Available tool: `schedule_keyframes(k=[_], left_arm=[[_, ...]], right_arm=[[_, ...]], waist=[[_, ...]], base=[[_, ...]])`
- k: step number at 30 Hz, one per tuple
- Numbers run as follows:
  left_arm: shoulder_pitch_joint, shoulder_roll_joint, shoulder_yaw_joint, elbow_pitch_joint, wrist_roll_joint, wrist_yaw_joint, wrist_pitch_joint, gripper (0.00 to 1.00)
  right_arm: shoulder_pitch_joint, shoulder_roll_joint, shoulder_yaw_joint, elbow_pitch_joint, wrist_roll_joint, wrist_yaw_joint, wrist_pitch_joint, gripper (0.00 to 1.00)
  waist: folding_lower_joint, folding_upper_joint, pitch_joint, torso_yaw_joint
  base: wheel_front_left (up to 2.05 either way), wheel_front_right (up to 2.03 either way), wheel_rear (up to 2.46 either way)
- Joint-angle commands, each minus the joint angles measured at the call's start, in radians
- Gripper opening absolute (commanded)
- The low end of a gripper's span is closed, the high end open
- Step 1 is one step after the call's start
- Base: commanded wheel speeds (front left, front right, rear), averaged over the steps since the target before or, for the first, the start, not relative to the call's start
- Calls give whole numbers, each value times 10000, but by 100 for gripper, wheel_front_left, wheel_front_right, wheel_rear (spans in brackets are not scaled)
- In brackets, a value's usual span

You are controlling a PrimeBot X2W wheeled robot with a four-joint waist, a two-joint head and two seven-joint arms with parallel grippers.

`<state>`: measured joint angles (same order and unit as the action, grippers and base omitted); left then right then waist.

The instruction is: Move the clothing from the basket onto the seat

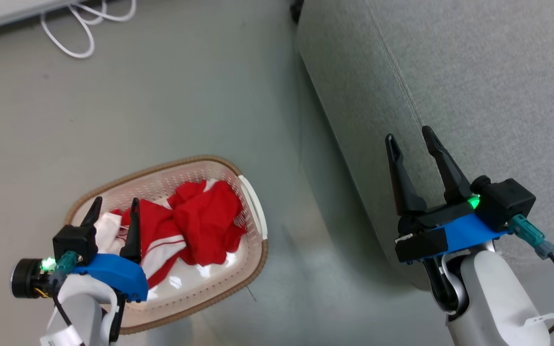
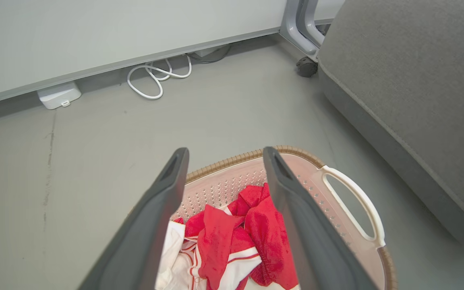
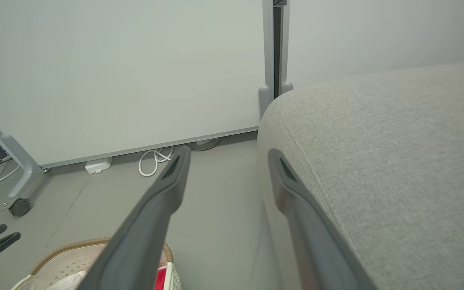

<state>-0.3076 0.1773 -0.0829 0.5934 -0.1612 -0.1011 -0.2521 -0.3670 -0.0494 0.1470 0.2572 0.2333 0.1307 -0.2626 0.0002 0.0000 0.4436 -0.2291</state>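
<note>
**A:** Far left, the left claw (image 1: 117, 202) hovers over the near end of the basket (image 1: 205, 157), fingers spread wide, nothing in them.

**B:** And the clothing (image 1: 205, 216) lies in the basket, right beneath and just ahead of those tips. The red heap is strung along the basket's length, running toward the seat (image 1: 474, 86).

**A:** So the left arm's far nearer, I'd say. The right claw (image 1: 408, 134) hangs at the seat's edge, fingers apart too, empty, well apart from the basket.

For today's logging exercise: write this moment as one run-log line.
clothing: in basket | left tool: open, over basket | right tool: open, near seat edge
</note>
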Motion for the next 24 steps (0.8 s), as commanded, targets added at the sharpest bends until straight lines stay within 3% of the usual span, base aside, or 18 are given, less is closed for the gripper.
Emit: schedule_keyframes(k=[1,10,24], left_arm=[[-445,226,-141,313,135,-65,129,100],[-1616,774,-524,1708,348,-154,662,100],[-2754,1477,-403,2983,326,295,1282,100]], right_arm=[[-272,-16,65,-137,156,1,-34,100],[-653,-14,348,-511,563,1,-34,100],[-1187,-14,793,-962,1414,1,-34,100]], waist=[[-2,0,891,-568],[-2,0,2225,-963],[-2,0,3756,-1571]], base=[[0,0,0],[0,0,0],[0,0,0]])
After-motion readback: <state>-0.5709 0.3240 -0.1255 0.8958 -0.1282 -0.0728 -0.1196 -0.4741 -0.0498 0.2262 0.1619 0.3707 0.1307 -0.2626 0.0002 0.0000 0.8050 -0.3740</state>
